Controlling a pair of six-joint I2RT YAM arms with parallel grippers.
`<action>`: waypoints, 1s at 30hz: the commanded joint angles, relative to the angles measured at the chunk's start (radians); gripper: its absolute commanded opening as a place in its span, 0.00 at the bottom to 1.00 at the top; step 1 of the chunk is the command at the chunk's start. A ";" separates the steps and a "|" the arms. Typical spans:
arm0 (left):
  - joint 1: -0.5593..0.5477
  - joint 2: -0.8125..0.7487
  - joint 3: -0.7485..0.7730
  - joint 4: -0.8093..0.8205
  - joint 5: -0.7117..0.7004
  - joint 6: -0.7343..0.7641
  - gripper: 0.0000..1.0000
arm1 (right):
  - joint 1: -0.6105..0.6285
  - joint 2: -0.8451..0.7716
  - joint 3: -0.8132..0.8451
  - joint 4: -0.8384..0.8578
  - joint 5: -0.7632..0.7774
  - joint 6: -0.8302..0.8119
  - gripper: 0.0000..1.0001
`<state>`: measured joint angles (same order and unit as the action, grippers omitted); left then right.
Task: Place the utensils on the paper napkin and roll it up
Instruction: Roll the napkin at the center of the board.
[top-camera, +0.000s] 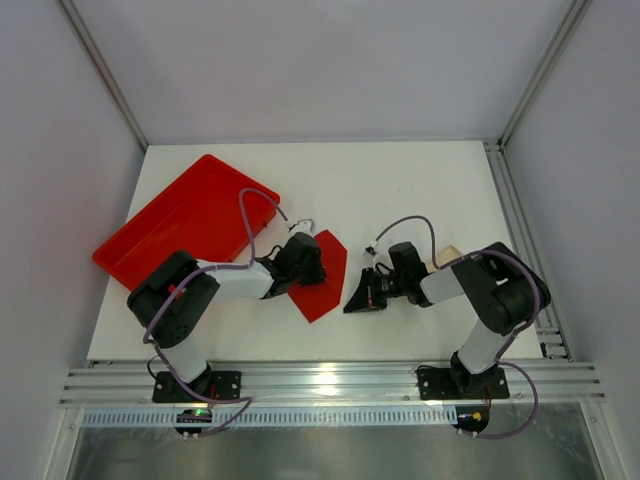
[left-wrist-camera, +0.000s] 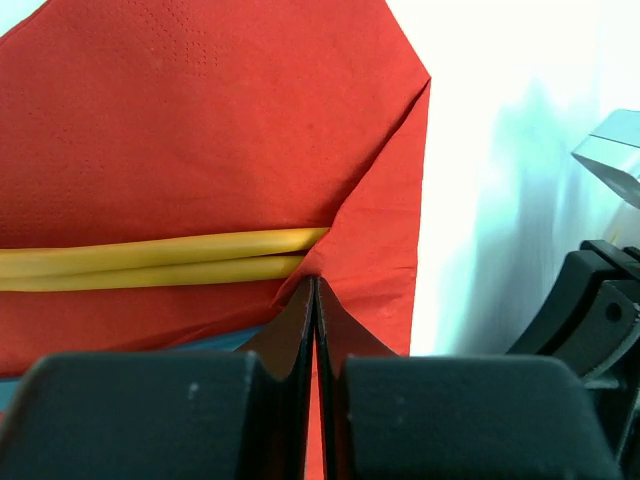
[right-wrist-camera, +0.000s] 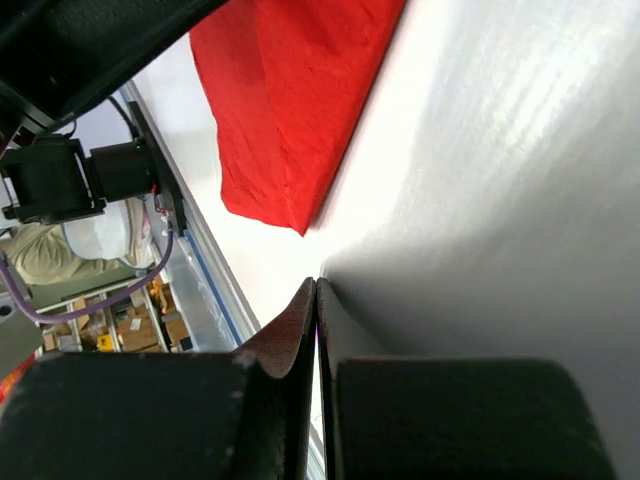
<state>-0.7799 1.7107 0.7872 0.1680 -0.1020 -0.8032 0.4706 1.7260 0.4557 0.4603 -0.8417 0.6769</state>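
The red paper napkin (left-wrist-camera: 200, 120) lies on the white table with its right corner folded inwards. Two yellow utensils (left-wrist-camera: 150, 258) lie side by side across it, their right ends tucked under that fold. My left gripper (left-wrist-camera: 315, 282) is shut, its tips pinching the napkin where the fold peaks, and the near edge is lifted a little. From above, the napkin (top-camera: 328, 285) pokes out from under the left gripper (top-camera: 308, 268), which hides the utensils. My right gripper (top-camera: 352, 300) is shut and empty just right of the napkin's corner (right-wrist-camera: 290, 150), its tips (right-wrist-camera: 317, 283) low over bare table.
A large red tray (top-camera: 180, 222) sits at the back left, close behind the left arm. The right gripper's black body (left-wrist-camera: 590, 300) shows at the right of the left wrist view. The metal rail (top-camera: 330, 385) runs along the near table edge.
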 joint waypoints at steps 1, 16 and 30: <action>0.005 0.007 0.010 -0.015 -0.021 0.016 0.00 | 0.007 -0.075 0.018 -0.101 0.061 -0.056 0.04; 0.005 0.000 0.012 -0.016 -0.013 0.019 0.00 | -0.004 0.078 0.287 -0.144 0.064 -0.059 0.04; 0.005 -0.013 0.010 -0.019 -0.015 0.019 0.00 | -0.004 0.142 0.232 -0.083 0.085 -0.065 0.04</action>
<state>-0.7799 1.7107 0.7872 0.1680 -0.1017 -0.8028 0.4675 1.8393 0.6872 0.3359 -0.7834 0.6308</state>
